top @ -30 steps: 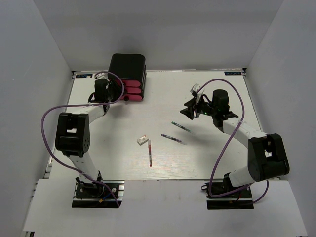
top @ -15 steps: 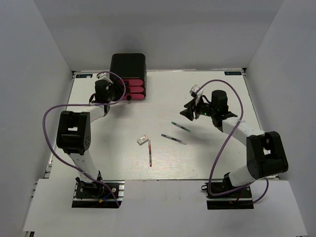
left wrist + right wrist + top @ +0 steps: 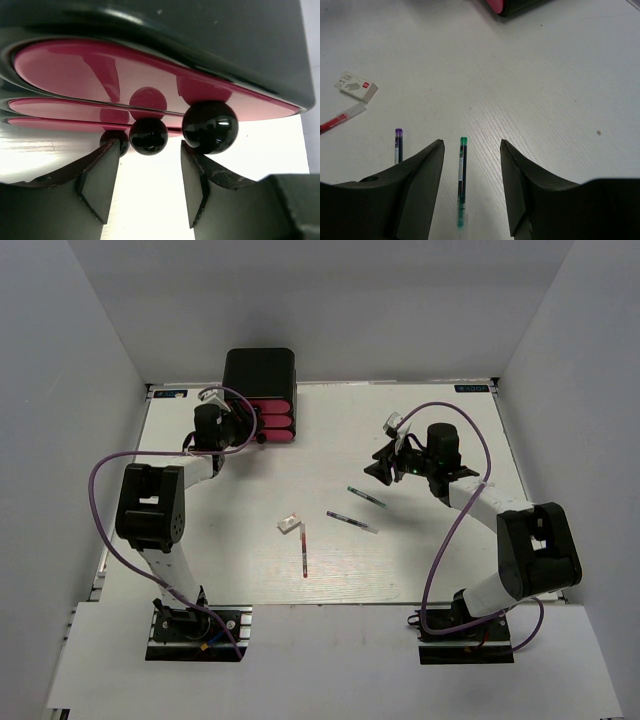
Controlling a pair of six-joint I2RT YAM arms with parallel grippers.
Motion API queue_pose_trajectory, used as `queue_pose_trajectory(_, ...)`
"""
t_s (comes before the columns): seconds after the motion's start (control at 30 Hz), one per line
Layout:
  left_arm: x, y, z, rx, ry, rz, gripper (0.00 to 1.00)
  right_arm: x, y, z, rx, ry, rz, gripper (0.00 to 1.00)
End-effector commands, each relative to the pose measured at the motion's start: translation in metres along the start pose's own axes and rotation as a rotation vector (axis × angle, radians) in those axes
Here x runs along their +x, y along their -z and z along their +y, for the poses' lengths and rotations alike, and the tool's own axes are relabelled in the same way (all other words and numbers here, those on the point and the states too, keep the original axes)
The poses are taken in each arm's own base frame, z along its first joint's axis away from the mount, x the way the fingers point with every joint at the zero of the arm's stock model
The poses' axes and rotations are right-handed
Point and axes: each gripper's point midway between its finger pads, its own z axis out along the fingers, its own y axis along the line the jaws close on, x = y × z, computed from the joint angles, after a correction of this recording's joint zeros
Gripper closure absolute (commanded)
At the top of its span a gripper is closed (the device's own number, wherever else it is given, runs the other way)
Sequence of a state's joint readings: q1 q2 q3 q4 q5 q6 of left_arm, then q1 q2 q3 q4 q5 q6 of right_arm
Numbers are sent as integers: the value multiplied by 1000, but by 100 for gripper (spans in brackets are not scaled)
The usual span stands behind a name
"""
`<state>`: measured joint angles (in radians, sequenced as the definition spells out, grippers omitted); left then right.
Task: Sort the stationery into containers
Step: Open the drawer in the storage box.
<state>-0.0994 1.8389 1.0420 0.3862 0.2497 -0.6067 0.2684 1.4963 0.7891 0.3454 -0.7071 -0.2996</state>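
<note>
The glossy black box (image 3: 258, 372) holds three pink drawers (image 3: 272, 426) with black knobs. In the left wrist view the drawers (image 3: 75, 65) fill the top, and the middle knob (image 3: 148, 135) sits just beyond my open left gripper (image 3: 150, 147), with another knob (image 3: 210, 126) by the right finger. My left gripper (image 3: 243, 430) is at the drawer fronts. My right gripper (image 3: 471, 143) is open and empty above a green-capped pen (image 3: 462, 180). A purple-capped pen (image 3: 398, 145), a red pen (image 3: 340, 120) and a white-pink block (image 3: 356, 86) lie to its left.
In the top view the green-capped pen (image 3: 366, 497), purple-capped pen (image 3: 350, 521), red pen (image 3: 303, 552) and block (image 3: 289, 524) lie mid-table. My right gripper (image 3: 383, 466) hovers right of them. White walls enclose the table on three sides.
The black box has turned slightly and now stands square to the table's back edge, with my left gripper still at the drawer fronts. The right arm has barely moved.
</note>
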Motion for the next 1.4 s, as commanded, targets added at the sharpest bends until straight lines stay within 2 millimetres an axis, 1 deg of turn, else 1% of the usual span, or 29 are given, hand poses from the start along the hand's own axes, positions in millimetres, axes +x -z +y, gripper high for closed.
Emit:
queue_pose_trajectory(0.0,-6,-2,-7,23,2,-21,39,-20,-2,-10,11,56,-42,45)
queue_pose_trajectory(0.03,-6,-2,-7,23,2,-21,39,-20,-3,-9,9,55,-41,45)
queue_pose_trajectory(0.07,-3,-3,-10,30,-1,-16,43,-19,-3,-10,11,56,-41,45)
queue_pose_trajectory(0.1,0,-5,-6,17,2,-14,44,-19,-3,-11,14,56,-39,45)
queue_pose_trajectory(0.17,0,-5,-6,17,2,-14,45,-19,-3,-11,12,54,-39,45)
queue_pose_trajectory(0.33,-4,-5,-7,12,18,-28,53,-19,-2,-12,14,52,-40,45)
queue_pose_trajectory(0.37,-4,-5,-7,12,18,-28,53,-20,-3,-11,13,54,-42,45)
queue_pose_trajectory(0.4,-8,-6,-9,18,16,-36,56,-20,-2,-12,16,56,-41,45)
queue_pose_trajectory(0.43,-5,-8,-7,13,18,-29,57,-20,-2,-12,14,54,-41,45)
queue_pose_trajectory(0.6,-5,-8,-7,13,18,-29,64,-21,-2,-10,11,56,-42,45)
queue_pose_trajectory(0.63,-5,-8,-7,13,18,-29,67,-19,-2,-10,12,55,-40,45)
queue_pose_trajectory(0.67,-4,-6,-7,13,18,-29,67,-19,-1,-11,15,53,-39,45)
queue_pose_trajectory(0.73,5,-4,-1,4,22,-16,71,-19,-2,-10,14,55,-39,45)
queue_pose_trajectory(0.77,2,-2,-5,16,19,-18,72,-18,-1,-11,15,53,-39,45)
queue_pose_trajectory(0.8,8,-1,-2,9,32,-7,72,-18,-2,-9,11,52,-40,45)
queue_pose_trajectory(0.83,8,2,-3,9,32,-8,74,-19,-1,-9,10,54,-42,45)
queue_pose_trajectory(0.87,2,4,-7,21,27,-23,75,-19,-2,-9,10,53,-42,45)
queue_pose_trajectory(0.9,8,5,-4,13,30,-13,75,-17,-2,-8,7,51,-40,45)
queue_pose_trajectory(0.93,9,8,-4,12,30,-12,76,-19,-1,-8,7,56,-45,45)
queue_pose_trajectory(0.97,9,8,-4,12,30,-12,77,-17,-1,-8,9,50,-41,45)
queue_pose_trajectory(1.1,13,21,-7,27,46,-15,78,-18,-2,-7,6,51,-44,45)
queue_pose_trajectory(1.13,21,24,-9,31,43,-7,78,-19,-1,-6,3,52,-47,45)
queue_pose_trajectory(1.17,16,29,-14,44,49,-24,78,-19,-1,-7,6,50,-47,45)
queue_pose_trajectory(1.2,18,33,-14,42,50,-21,78,-19,-1,-6,5,55,-48,45)
queue_pose_trajectory(1.23,25,37,-11,37,63,-14,78,-19,-1,-6,5,51,-48,45)
queue_pose_trajectory(1.3,30,47,-10,34,64,-11,78,-19,-1,-5,2,50,-48,45)
queue_pose_trajectory(1.37,32,52,-11,41,64,-5,78,-17,0,-4,0,53,-43,45)
